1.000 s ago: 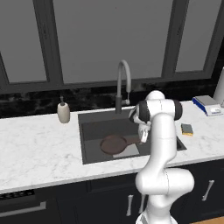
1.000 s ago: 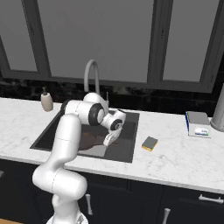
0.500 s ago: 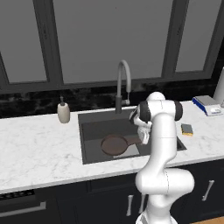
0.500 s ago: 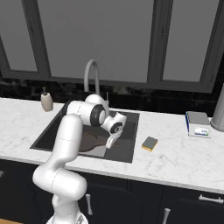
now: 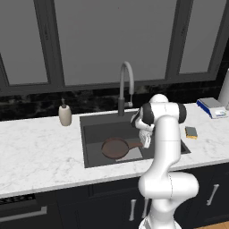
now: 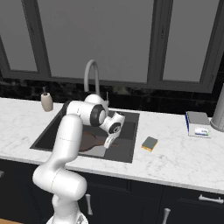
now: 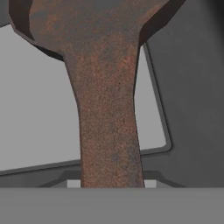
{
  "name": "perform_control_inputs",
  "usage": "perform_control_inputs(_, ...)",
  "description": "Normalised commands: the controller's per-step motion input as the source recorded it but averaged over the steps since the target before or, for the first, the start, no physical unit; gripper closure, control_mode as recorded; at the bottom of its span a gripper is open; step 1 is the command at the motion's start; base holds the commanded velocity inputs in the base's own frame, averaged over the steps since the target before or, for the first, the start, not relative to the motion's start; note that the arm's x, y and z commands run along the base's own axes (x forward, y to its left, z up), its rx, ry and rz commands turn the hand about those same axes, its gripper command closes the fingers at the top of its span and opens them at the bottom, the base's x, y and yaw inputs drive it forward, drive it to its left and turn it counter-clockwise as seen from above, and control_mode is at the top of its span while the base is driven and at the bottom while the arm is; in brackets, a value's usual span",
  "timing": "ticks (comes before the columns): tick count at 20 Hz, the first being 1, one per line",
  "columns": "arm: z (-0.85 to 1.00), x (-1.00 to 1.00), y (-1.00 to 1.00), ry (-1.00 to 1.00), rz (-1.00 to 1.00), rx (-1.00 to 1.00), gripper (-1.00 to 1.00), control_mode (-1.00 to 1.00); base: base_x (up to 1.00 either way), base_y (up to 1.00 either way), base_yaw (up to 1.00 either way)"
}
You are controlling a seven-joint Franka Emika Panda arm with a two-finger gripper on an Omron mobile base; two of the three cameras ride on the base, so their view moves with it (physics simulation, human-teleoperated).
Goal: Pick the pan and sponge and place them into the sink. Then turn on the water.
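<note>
The dark reddish-brown pan point(image 5: 115, 148) lies low inside the sink point(image 5: 89, 134), over the pale grey square at its bottom. Its long handle point(image 7: 109, 131) runs straight back to my hand. My gripper point(image 5: 145, 142) reaches down into the basin at the pan's right side and is shut on that handle; it appears again as gripper point(image 6: 108, 143) beside the pan point(image 6: 89, 141). The sponge point(image 5: 191, 132), yellow with a grey-green top, sits on the counter right of the sink, also seen as sponge point(image 6: 150, 143). No water runs from the arched faucet point(image 5: 126, 85).
A soap dispenser point(image 5: 65, 115) stands on the counter left of the sink. A blue-and-white flat box point(image 6: 197, 124) lies at the far right, beside a tall grey cylinder point(image 6: 218, 111). The white marble counter point(image 5: 40, 152) stretches both ways, with dark windows behind.
My hand has sunk a little lower into the sink with the pan's handle still in its grip. The sponge has not moved.
</note>
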Motion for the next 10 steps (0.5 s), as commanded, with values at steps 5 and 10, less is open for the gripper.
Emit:
perform_control_inputs(5,0.0,0.0,0.0,0.0,0.0,0.0,-1.0,-1.0,0.0,0.0,0.0)
perform_control_inputs(10,0.0,0.01,0.0,0.0,0.0,0.0,-1.0,-1.0,0.0,0.0,0.0)
